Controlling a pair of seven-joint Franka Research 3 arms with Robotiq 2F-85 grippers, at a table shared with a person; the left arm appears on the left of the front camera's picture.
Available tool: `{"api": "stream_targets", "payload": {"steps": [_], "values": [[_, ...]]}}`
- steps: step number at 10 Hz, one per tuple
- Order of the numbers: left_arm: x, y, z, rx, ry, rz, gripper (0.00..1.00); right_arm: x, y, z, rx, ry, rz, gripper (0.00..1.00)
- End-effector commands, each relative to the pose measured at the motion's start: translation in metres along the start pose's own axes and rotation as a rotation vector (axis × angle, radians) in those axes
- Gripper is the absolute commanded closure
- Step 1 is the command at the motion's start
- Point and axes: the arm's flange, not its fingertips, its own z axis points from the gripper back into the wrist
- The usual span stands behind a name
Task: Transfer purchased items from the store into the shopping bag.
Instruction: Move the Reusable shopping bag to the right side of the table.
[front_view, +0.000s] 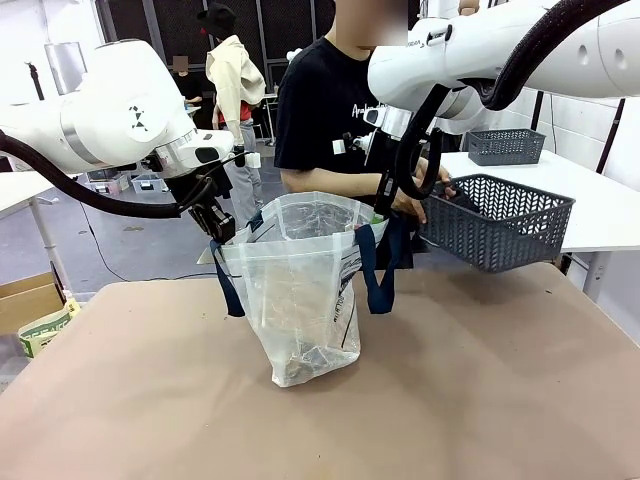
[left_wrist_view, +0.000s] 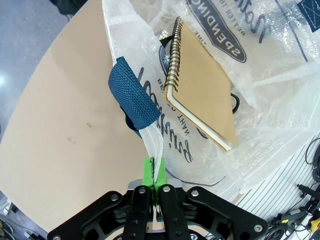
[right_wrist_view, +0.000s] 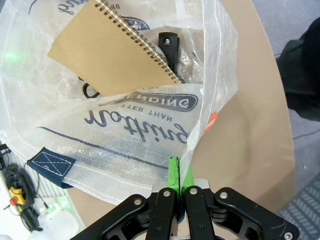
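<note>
The left gripper (left_wrist_view: 152, 174) and right gripper (right_wrist_view: 179, 172) each pinch fully closed on the rim of the translucent whitish plastic shopping bag (front_view: 300, 300), printed "SPENDING", at twelve o'clock.

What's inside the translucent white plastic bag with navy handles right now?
A tan spiral-bound notebook lies in the bag, with a small black plastic piece beside its spiral. A dark loop peeks from under it; anything else beneath is covered.
</note>
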Motion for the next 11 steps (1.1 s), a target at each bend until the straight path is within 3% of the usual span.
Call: {"api": "stream_targets", "payload": {"steps": [1,4,11], "values": [[0.0,0.0,0.001,0.007,0.0,0.012,1.0,0.0,0.0,0.002,0.006,0.003,0.0,1.0],[0.0,0.0,0.0,0.008,-0.004,0.001,1.0,0.002,0.001,0.0,0.0,-0.013,-0.01,1.0],[0.025,-0.011,0.003,0.014,-0.066,-0.085,1.0,0.03,0.003,0.004,-0.029,-0.156,-0.056,1.0]]}}
